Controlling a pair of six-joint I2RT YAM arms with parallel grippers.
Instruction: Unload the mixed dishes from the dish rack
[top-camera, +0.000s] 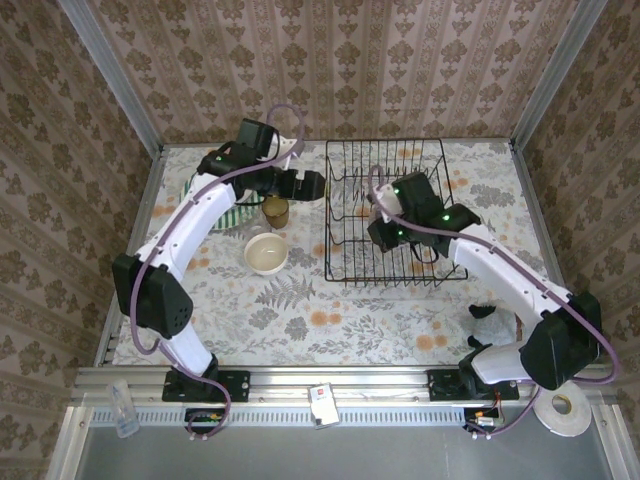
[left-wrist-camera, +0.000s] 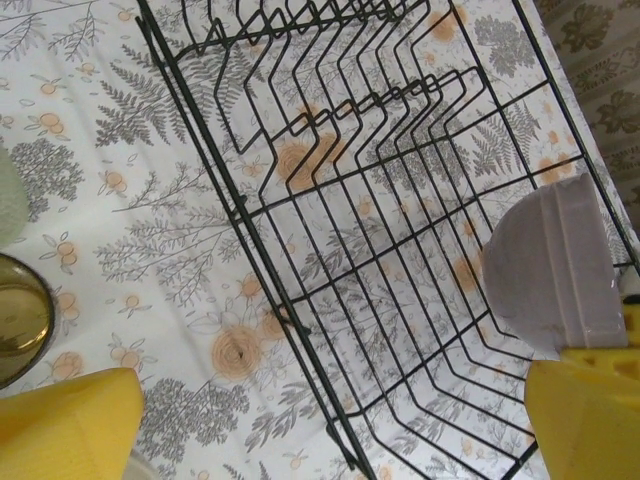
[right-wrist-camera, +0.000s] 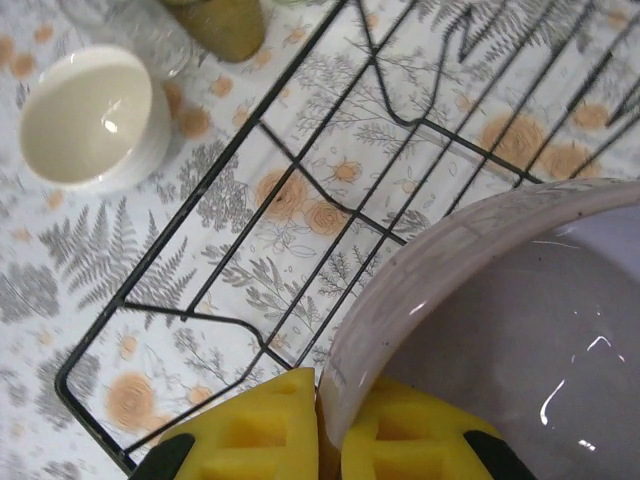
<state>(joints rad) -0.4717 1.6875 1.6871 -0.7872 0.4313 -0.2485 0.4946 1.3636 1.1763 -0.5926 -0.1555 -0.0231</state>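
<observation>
Right jaws clamp lavender bowl (right-wrist-camera: 500, 330) by rim only; it could slip or snag dish rack (top-camera: 350, 250) wires. Left jaws gape empty.

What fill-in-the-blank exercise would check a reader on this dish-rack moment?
1. The right gripper is shut on the rim of a bowl whose colour is ____.
2. The left gripper holds nothing; its jaws stand ____.
3. Relative to the dish rack (inside or outside), the cream cup sits ____.

Missing words: lavender; open; outside.
</observation>
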